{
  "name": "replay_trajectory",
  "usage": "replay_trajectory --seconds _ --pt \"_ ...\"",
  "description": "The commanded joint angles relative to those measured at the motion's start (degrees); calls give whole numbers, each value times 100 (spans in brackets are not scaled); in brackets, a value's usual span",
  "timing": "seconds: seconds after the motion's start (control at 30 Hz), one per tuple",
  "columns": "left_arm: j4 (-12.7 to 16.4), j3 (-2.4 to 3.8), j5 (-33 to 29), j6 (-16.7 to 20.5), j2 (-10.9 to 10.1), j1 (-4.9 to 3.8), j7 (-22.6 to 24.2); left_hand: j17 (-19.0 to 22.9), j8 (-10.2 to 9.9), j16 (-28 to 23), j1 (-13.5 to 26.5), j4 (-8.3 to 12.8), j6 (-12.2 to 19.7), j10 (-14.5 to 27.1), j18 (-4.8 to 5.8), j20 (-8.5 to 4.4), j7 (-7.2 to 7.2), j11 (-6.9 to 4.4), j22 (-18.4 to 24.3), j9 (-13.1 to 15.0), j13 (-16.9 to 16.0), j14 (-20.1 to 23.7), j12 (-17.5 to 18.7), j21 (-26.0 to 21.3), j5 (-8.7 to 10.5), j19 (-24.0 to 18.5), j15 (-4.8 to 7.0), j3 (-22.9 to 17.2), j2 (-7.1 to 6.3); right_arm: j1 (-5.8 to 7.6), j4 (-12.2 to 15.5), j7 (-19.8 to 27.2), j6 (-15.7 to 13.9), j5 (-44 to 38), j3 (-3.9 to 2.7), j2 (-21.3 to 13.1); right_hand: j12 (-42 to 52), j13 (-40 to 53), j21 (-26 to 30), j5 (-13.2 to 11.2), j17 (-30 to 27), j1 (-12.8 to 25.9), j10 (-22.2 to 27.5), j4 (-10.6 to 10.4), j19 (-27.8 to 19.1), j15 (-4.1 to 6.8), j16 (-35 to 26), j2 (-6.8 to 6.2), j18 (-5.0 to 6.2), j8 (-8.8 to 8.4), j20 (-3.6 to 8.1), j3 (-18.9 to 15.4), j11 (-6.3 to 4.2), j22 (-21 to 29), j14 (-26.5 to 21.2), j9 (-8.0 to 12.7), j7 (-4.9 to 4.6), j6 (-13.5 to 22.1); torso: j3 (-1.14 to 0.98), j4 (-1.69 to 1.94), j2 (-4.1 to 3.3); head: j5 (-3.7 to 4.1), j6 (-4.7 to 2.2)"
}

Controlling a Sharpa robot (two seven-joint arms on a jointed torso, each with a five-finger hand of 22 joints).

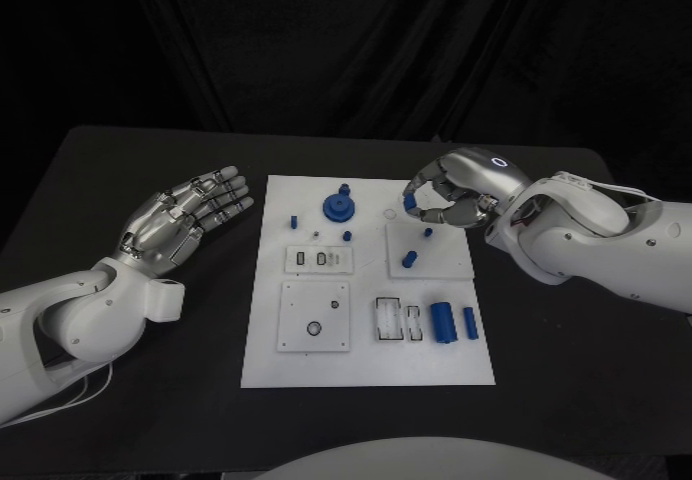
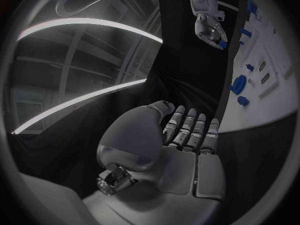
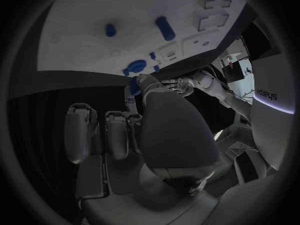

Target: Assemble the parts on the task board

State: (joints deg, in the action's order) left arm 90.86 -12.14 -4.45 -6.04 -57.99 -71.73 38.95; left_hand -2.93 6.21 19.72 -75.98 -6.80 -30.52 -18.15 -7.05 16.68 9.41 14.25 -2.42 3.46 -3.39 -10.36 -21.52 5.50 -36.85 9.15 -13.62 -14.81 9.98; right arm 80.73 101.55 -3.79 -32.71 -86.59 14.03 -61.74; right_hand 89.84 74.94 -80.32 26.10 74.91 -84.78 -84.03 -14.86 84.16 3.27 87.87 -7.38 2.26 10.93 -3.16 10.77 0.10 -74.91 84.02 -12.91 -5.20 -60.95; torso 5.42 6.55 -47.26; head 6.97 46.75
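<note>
The white task board lies in the middle of the black table. My right hand hovers over the board's far right corner, fingers curled, pinching a small blue part; the left wrist view shows that hand and the part too. My left hand hovers palm up with fingers apart, just off the board's left edge, holding nothing. A blue gear stands at the board's far middle. Blue pegs and a short cylinder sit on a raised square plate under the right hand.
Two blue cylinders lie side by side at the board's near right, next to a slotted frame. A square plate with a hole and a small two-slot plate sit on the board's left half. Bare black table surrounds the board.
</note>
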Motion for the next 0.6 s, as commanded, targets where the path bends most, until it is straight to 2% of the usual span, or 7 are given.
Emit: replay_trajectory --seconds 0.03,0.27,0.47,0.6 --pt "4 4 -1 -103 37 6 716 -7 21 31 78 -12 -53 -28 37 10 293 10 -4 8 -7 -11 -22 31 20 30 -36 -43 -1 11 170 -28 46 -360 -2 176 16 1506 -32 20 1328 30 -597 7 65 14 31 51 25 44 28 23 18 -1022 541 -138 62 -86 4 -2 0 -13 -3" --pt "32 4 -1 -101 39 6 699 -6 23 30 80 -13 -58 -29 38 10 295 10 -4 8 -7 -10 -23 30 20 29 -37 -46 -1 -95 174 -236 440 -621 -2 679 16 1506 -116 -39 1425 129 -597 -28 117 7 128 39 3 41 22 -5 27 -1070 573 -176 55 -58 5 1 2 -30 -21" --pt "55 4 -1 -93 34 6 728 -7 25 36 83 -13 -67 -32 39 10 296 10 -4 9 -7 -11 -26 32 20 33 -37 -50 -1 -231 -76 -478 702 -674 -4 1067 16 1506 -130 -50 1453 131 -597 -14 126 7 157 40 0 51 21 -2 22 -1079 582 -195 65 -68 7 45 -6 -33 -32" --pt "82 4 -1 -111 29 6 784 -11 40 67 92 -15 -110 -64 41 8 291 1 -9 15 -12 -29 -56 45 9 53 -37 -74 7 -318 -253 -643 760 -764 -6 1295 16 1506 -323 -103 1509 130 -597 60 239 22 213 49 -49 69 33 5 5 -1184 598 -263 81 -67 15 50 0 -33 -14"
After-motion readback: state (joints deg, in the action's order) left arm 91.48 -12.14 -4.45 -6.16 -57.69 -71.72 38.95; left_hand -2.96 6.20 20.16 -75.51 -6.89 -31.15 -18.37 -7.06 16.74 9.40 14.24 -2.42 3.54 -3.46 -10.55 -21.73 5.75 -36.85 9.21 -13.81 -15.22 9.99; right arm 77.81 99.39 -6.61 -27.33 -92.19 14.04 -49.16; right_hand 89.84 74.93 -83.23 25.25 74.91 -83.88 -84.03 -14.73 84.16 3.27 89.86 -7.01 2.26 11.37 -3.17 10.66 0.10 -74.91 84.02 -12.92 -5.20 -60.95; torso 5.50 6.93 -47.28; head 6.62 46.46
